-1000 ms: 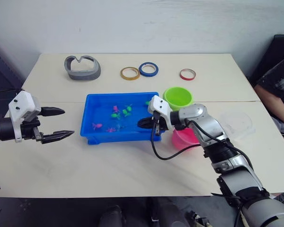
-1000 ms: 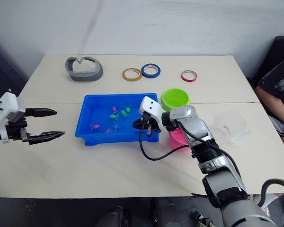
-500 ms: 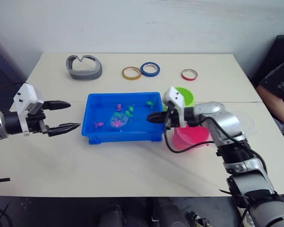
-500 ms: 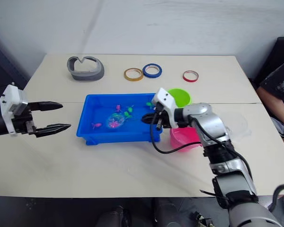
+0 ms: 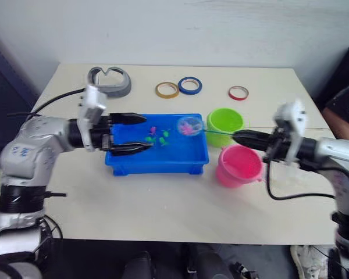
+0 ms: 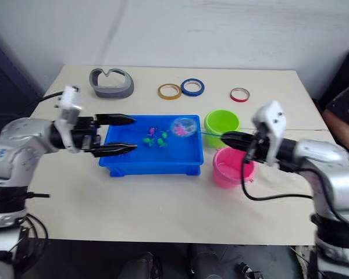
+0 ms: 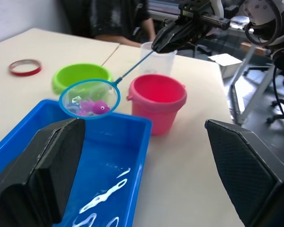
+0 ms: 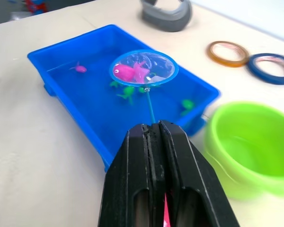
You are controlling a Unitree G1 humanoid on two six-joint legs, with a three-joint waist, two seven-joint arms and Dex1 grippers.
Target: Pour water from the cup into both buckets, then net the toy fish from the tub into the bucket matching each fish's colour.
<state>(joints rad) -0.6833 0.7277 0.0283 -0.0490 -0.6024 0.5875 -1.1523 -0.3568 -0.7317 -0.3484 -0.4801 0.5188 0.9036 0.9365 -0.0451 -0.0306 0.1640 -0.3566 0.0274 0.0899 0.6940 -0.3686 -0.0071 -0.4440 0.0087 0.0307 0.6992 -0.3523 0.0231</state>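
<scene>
The blue tub [image 5: 157,163] holds water with green toy fish [image 5: 161,137] and two pink ones [image 5: 153,129]. My right gripper [image 5: 238,137] is shut on the thin handle of the net [image 5: 189,125]. The net's hoop hangs above the tub's far right corner with a pink fish [image 8: 130,72] in it. The green bucket [image 5: 225,123] stands just beyond the handle. The pink bucket [image 5: 238,165] stands under the right gripper's fingertips. My left gripper [image 5: 146,133] is open over the tub's left end. The clear cup [image 7: 158,56] stands behind the pink bucket in the left wrist view.
At the back of the table lie a yellow tape ring [image 5: 167,89], a blue one [image 5: 189,85], a red one [image 5: 238,92] and a grey curved object [image 5: 109,80]. A person [image 5: 344,103] sits at the table's right edge.
My right gripper pulled back to the right and raised the net out of the water with a pink fish in it. My left gripper moved right, up to the tub's left end.
</scene>
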